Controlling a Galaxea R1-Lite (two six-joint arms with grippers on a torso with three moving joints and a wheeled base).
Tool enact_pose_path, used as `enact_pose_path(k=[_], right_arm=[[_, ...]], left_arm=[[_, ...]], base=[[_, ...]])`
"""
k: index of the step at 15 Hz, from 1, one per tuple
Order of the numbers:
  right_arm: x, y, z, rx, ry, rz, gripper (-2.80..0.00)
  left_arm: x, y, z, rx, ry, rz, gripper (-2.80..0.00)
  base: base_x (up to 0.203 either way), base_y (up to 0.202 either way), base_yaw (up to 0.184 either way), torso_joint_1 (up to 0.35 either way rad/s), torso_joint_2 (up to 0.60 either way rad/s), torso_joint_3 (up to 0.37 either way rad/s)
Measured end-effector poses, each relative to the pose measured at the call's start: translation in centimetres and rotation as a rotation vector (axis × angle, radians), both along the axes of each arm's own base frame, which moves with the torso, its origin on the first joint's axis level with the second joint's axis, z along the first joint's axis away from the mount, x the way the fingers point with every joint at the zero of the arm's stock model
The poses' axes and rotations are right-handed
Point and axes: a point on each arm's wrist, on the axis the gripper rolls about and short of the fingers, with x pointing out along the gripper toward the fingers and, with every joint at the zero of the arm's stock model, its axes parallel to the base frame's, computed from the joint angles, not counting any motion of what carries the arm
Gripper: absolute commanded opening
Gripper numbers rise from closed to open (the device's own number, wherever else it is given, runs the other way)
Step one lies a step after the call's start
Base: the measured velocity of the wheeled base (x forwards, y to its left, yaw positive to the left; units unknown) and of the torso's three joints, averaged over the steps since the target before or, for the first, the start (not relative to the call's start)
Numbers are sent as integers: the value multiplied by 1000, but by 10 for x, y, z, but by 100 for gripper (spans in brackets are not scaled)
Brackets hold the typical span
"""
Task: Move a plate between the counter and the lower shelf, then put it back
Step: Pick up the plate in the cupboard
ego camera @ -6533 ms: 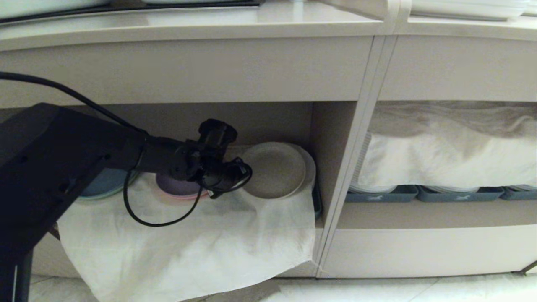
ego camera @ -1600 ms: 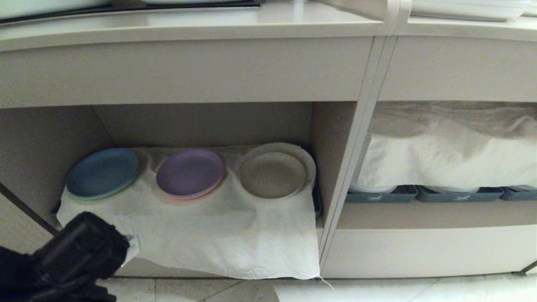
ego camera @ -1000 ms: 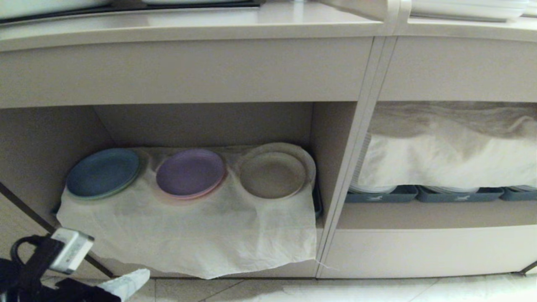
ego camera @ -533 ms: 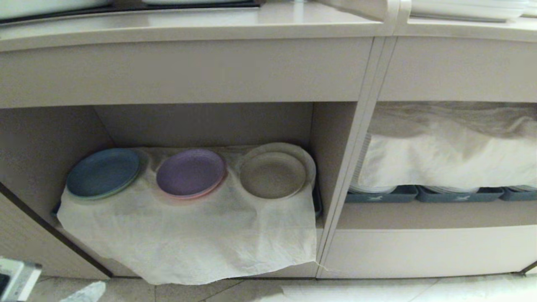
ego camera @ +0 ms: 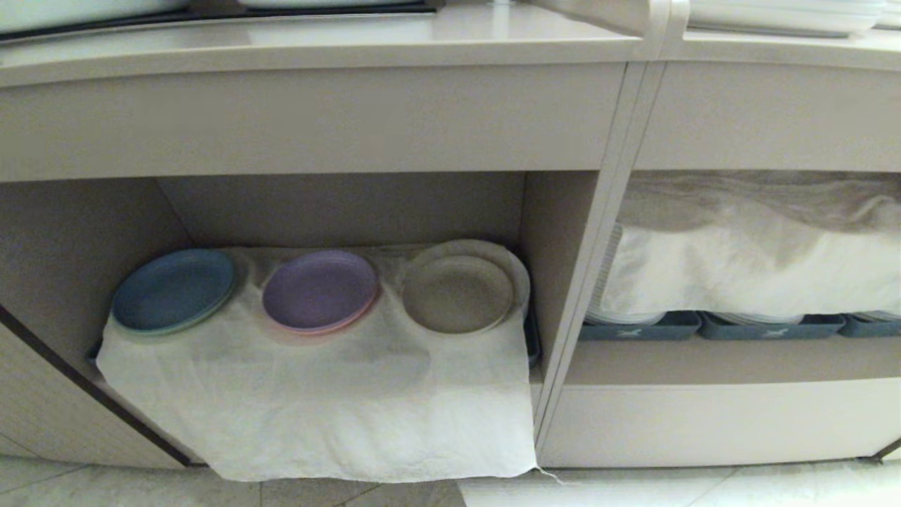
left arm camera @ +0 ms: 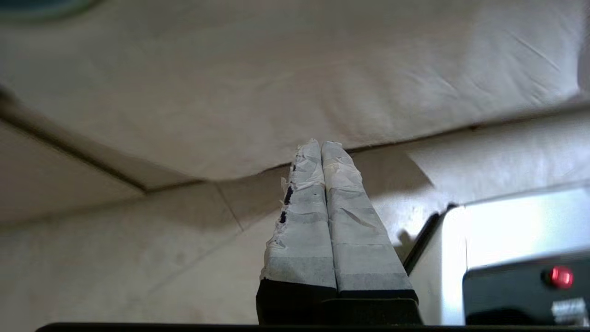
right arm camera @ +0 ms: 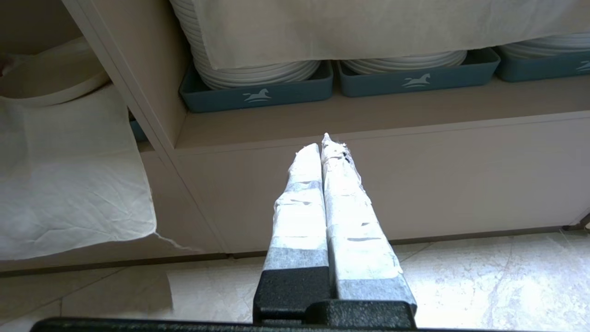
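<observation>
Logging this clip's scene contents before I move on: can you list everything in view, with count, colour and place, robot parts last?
plate: one, matte cream-beige, rightmost on the lower shelf, on top of a wider pale plate.
purple plate: one, middle of the lower shelf.
blue plate: one, left end of the lower shelf.
white cloth: one, crinkled, under the three plates, hanging over the shelf front.
lower shelf: one beige open bay, below the counter.
counter: one, beige, across the top.
second cloth: one, white, draped in the right bay.
trays: at least three, blue-grey, right bay, holding stacked white plates.
floor: pale tiles.
left hand: shut, empty, low, before the hanging cloth.
right hand: shut, empty, before the right bay.
</observation>
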Motion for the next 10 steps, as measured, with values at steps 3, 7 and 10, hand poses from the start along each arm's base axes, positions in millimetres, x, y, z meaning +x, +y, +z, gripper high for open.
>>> enact_pose_path(k=[3, 7, 10], right_arm=[[0, 0, 0, 0, 0, 0, -280], [0, 0, 0, 0, 0, 0, -280], [0, 0, 0, 0, 0, 0, -280]], left_arm=[[-8, -1, 0, 38, -59, -94, -280], [-18, -1, -1, 37, -72, -52, -280], [-32, -1, -2, 39, -57, -43, -280]], base=[[0, 0, 0, 0, 0, 0], [0, 0, 0, 0, 0, 0], [0, 0, 0, 0, 0, 0]])
